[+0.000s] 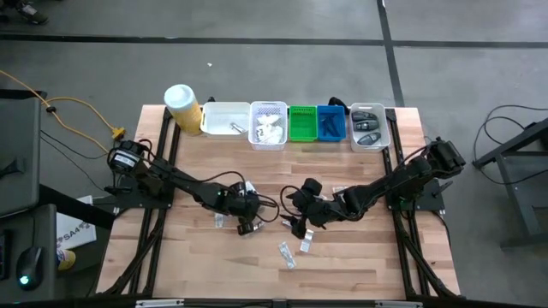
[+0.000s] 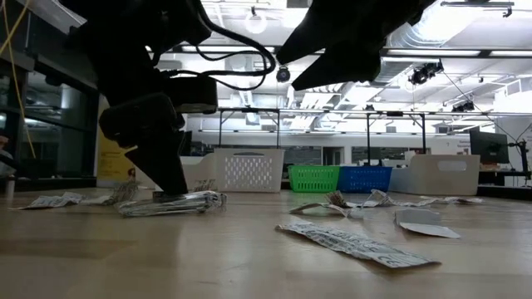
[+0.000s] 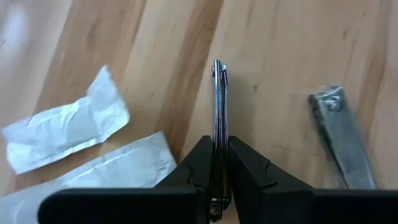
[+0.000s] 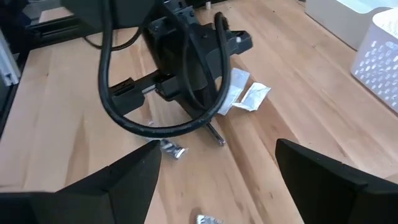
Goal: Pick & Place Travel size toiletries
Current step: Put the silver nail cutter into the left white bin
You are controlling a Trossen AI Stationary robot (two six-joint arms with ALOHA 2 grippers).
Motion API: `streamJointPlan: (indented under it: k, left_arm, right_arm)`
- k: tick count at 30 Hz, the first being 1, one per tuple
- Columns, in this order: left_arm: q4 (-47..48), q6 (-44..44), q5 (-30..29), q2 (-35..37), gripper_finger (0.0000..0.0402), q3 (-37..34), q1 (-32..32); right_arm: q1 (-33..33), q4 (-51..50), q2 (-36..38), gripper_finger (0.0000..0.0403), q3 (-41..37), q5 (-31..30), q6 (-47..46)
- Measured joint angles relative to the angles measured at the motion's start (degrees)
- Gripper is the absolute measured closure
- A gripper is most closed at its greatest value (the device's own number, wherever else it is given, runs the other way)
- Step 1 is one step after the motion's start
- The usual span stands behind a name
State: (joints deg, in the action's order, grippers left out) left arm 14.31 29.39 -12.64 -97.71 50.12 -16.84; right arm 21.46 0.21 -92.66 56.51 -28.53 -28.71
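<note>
My left gripper (image 3: 221,180) is shut on a thin metal clipper (image 3: 219,106), seen edge-on, at the table's middle. A second metal clipper (image 3: 341,140) lies flat on the wood beside it. White sachets (image 3: 65,127) lie on its other side. In the high view my left gripper (image 1: 248,224) is left of centre. My right gripper (image 1: 297,219) hovers open just to its right, with nothing between its fingers (image 4: 217,186). More sachets (image 1: 288,254) lie toward the near edge. My left gripper pinches the thin metal clipper between its two fingers, one pad on each flat face (image 3: 219,146). The fingers slant down from the table's left and lie along the clipper. It stands on edge, and its free end (image 3: 219,67) reaches past the fingertips, low over the wood.
Along the far edge stand a yellow canister (image 1: 181,105), a white tray (image 1: 224,118), a white basket (image 1: 268,125), a green bin (image 1: 302,123), a blue bin (image 1: 331,122) and a white tray (image 1: 369,127) with dark items. Bare wood lies toward the near edge.
</note>
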Motion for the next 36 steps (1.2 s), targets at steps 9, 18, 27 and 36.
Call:
streamJointPlan:
  k: [9,18,27,36]
  left_arm:
    - [3.9,-6.8,1.2,3.7,0.0374,5.4,-0.1]
    - [23.9,-13.5,-13.3,10.8,0.0374,9.3,6.6]
    - [26.4,-28.0,-18.8,12.9,0.0374,9.3,24.6]
    - [21.1,-41.6,-12.8,12.9,0.0374,9.3,46.5]
  right_arm:
    - [3.4,0.0,0.0,0.0094,0.0,-0.5,-0.4]
    - [6.1,-0.3,0.0,0.0094,0.0,-7.6,-1.1]
    - [6.3,-0.2,0.0,0.0094,0.0,-8.9,-1.1]
    - [6.3,-0.1,0.0,0.0094,0.0,-9.0,-1.3]
